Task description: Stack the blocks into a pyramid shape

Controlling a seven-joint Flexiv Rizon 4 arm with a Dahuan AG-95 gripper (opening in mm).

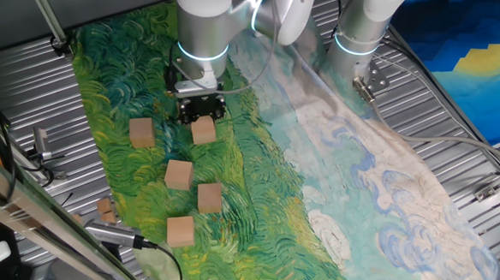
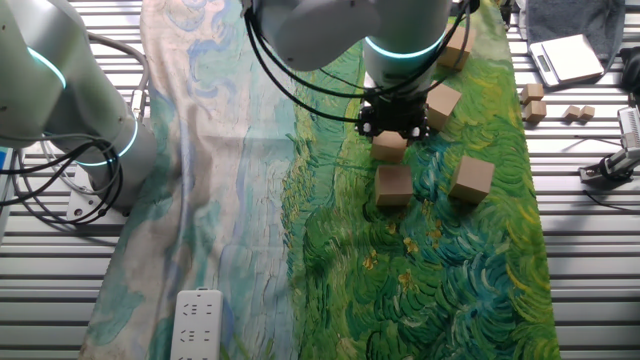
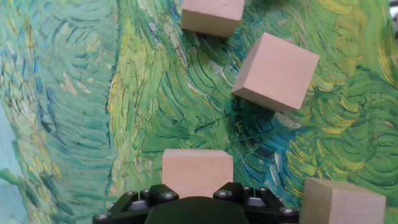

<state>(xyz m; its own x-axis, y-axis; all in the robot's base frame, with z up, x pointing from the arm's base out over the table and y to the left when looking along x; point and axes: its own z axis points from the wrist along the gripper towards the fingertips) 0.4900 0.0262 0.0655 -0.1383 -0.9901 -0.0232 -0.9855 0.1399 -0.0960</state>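
Gripper half open right above a block, not holding it, low over the painted cloth (image 1: 255, 200). Four more blocks loose on the cloth around the hand: one just beside it (image 1: 142, 133), three further out (image 1: 179, 174) (image 1: 209, 197) (image 1: 180, 231), all apart from each other. Small tan scraps (image 2: 532, 100) well off to the side, on the slatted table (image 2: 590, 260). Nothing touching the block under the gripper except the cloth.

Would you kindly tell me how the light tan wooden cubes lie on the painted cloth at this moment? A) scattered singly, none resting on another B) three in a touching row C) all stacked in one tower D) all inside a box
A: each light tan wooden cube sits alone on the painted cloth, none on top of another, and the gripper is down at one cube.
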